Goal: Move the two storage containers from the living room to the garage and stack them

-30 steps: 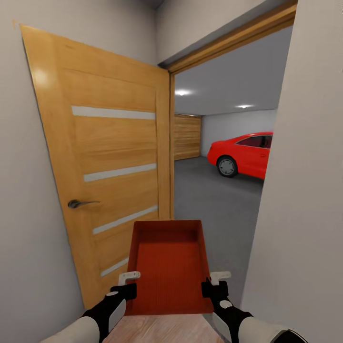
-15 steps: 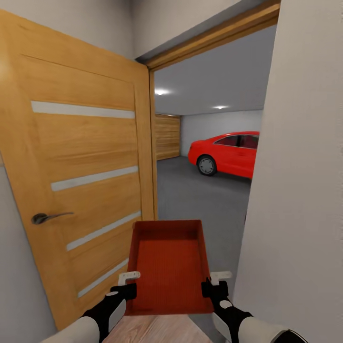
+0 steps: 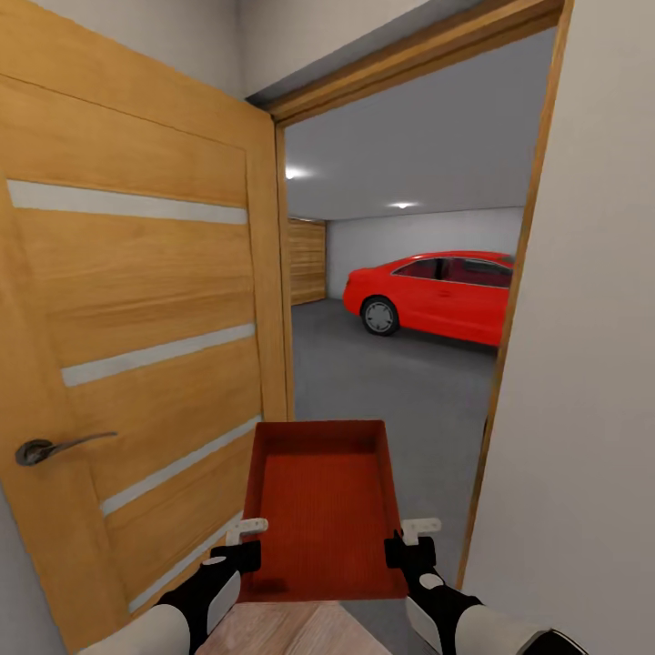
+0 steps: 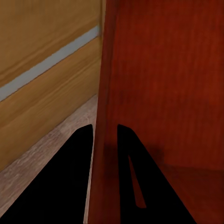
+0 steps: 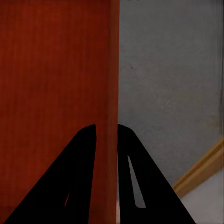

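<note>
Evidently the storage container (image 3: 323,509) is clamped by its side walls (stiff, probably light) between left gripper (image 3: 238,539) and right gripper (image 3: 408,539).

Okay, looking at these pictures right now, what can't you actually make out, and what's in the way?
- Red car, head view: its front is hidden behind the right door jamb.
- Garage floor, head view: the part past the open wooden door and the right-hand wall is hidden.
- Storage container: its underside faces away in the head view; both wrist views sit too close to show more than a side wall and part of its inside floor.
- The second container's whereabouts cannot be told.
</note>
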{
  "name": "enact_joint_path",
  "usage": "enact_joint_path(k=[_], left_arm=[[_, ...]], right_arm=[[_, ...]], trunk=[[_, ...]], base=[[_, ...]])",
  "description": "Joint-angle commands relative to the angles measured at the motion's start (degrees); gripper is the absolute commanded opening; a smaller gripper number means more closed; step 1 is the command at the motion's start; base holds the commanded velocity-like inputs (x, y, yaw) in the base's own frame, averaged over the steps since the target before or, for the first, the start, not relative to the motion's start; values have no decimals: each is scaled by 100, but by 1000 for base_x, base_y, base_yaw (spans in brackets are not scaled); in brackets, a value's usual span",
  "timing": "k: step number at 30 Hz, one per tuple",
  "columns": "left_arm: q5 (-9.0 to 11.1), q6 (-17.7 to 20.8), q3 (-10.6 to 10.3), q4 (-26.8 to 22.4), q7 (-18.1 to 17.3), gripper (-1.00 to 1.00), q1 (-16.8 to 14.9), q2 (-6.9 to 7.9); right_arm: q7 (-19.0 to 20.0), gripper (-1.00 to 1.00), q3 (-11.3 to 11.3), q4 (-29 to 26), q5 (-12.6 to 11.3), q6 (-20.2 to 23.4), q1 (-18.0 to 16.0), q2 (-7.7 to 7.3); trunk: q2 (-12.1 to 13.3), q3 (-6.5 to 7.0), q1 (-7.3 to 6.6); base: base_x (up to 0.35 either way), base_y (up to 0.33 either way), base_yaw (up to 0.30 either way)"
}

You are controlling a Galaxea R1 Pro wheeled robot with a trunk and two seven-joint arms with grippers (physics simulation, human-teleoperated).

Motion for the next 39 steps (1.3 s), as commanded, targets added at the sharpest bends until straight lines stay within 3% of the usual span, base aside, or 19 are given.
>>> enact_joint_path(k=[1, 34, 39], left_arm=[[-52, 20, 65, -24, 92, -100, 4, 27], [-47, 20, 65, -22, 92, -100, 4, 26], [-50, 20, 65, -24, 92, -100, 4, 26]], right_arm=[[7, -100, -355, -4, 58, 16, -3, 7], [7, -100, -355, -4, 58, 17, -3, 6], [7, -100, -353, -4, 60, 17, -3, 8]], trunk=[[-2, -1, 4], [-2, -1, 4], [-2, -1, 4]], base=[[246, 216, -280], [246, 216, -283], [246, 216, -98]])
